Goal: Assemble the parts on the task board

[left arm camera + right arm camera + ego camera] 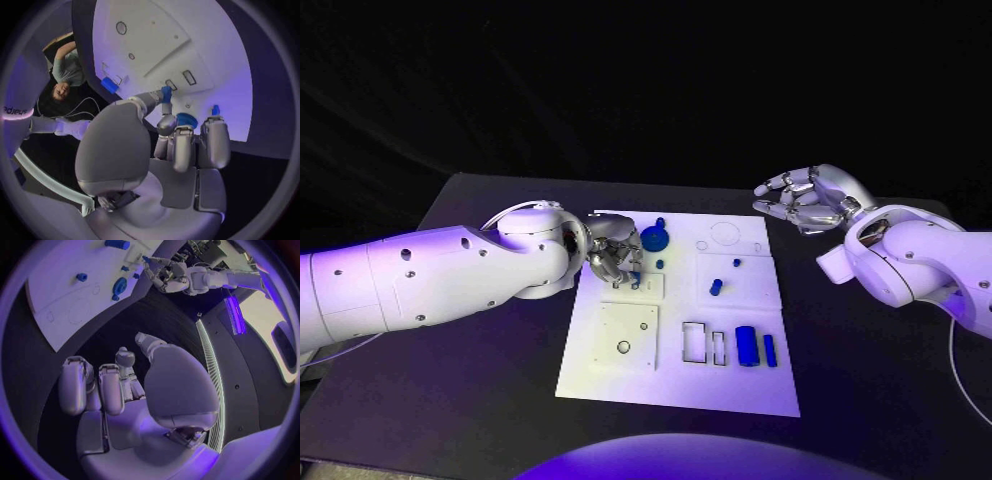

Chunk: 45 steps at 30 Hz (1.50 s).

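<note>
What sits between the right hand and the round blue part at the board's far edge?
Nothing visible. The right hand hovers off the board's far right corner; bare board lies between it and the round blue part.

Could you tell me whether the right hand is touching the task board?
No, the right hand hovers above the black table, beyond the task board's far right corner.

Left robot hand [610,255] crowds task board [733,390] slots.
</note>
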Each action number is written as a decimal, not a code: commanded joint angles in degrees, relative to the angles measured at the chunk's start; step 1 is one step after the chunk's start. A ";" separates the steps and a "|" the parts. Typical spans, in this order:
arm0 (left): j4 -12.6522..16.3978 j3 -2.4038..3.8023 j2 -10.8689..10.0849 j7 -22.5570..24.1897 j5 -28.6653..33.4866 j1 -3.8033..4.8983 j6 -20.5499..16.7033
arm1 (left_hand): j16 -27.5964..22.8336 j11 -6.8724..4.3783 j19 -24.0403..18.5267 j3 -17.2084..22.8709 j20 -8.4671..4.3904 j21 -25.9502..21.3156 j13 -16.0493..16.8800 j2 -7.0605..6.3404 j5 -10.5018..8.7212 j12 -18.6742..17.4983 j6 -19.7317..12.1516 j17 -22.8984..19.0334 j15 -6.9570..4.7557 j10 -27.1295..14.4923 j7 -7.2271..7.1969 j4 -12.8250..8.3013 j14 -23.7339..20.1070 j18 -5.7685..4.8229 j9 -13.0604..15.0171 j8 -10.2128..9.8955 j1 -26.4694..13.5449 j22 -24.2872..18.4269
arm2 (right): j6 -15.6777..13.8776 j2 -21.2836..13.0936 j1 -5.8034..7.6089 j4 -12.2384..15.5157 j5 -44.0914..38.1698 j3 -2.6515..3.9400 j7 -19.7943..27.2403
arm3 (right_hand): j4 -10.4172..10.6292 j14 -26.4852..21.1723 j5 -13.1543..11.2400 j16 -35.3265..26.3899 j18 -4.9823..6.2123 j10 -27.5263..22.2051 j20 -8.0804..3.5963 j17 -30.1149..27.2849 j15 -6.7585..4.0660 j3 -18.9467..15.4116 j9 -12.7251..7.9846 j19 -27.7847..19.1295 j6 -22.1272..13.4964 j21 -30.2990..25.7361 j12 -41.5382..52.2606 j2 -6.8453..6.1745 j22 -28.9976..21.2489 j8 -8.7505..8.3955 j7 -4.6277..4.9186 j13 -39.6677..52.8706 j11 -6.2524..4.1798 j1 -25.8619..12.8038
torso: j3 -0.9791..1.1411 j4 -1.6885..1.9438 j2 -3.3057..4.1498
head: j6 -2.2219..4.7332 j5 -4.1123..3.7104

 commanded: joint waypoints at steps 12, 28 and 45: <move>2.23 0.03 -0.46 -4.50 1.06 -0.68 -5.12 | 0.32 -0.28 0.98 0.97 -0.40 0.71 1.70 -0.39 0.18 1.15 3.10 14.36 -0.54 1.53 -1.67 0.41 5.74 -0.82 4.79 7.25 -1.24 1.67 | 0.63 -0.08 -0.03 0.07 -0.67 0.00 -0.05 | 0.31 2.10 0.39 -0.35 0.44 0.28 -0.05 0.21 -0.37 -0.03 0.08 -0.16 -0.19 -0.21 0.12 0.18 6.27 0.45 0.05 -0.05 -0.13 -0.27 | -0.04 -0.01 0.10 | 0.11 -0.09; 1.23 0.03 1.70 -6.14 -2.41 -2.41 -7.30 | 0.32 -0.66 1.44 0.82 -0.79 0.96 3.63 -0.88 -0.07 2.18 4.29 14.38 -0.86 2.94 -2.15 1.20 5.75 -0.94 4.84 7.62 -2.37 2.20 | 0.69 0.02 -0.04 -0.04 -0.68 0.00 -0.06 | 0.38 2.11 0.41 -0.34 0.47 0.27 -0.06 0.25 -0.38 -0.06 0.09 -0.21 -0.17 -0.32 0.10 0.17 6.20 0.54 0.04 -0.11 -0.14 -0.31 | -0.15 -0.13 0.10 | 0.25 -0.31; 1.24 0.03 2.14 -5.78 -5.61 -2.82 -7.59 | 0.32 -0.86 1.46 0.35 -1.03 0.93 2.84 -1.97 -0.10 1.73 4.35 14.39 -1.03 2.55 -2.46 1.25 5.75 -0.93 4.65 7.39 -2.65 2.17 | 0.76 -0.12 -0.07 -0.13 -0.68 -0.01 -0.10 | 0.38 2.11 0.41 -0.34 0.47 0.27 -0.06 0.25 -0.38 -0.06 0.09 -0.21 -0.17 -0.32 0.10 0.17 6.20 0.54 0.04 -0.11 -0.14 -0.31 | -0.09 -0.06 0.07 | 0.11 -0.53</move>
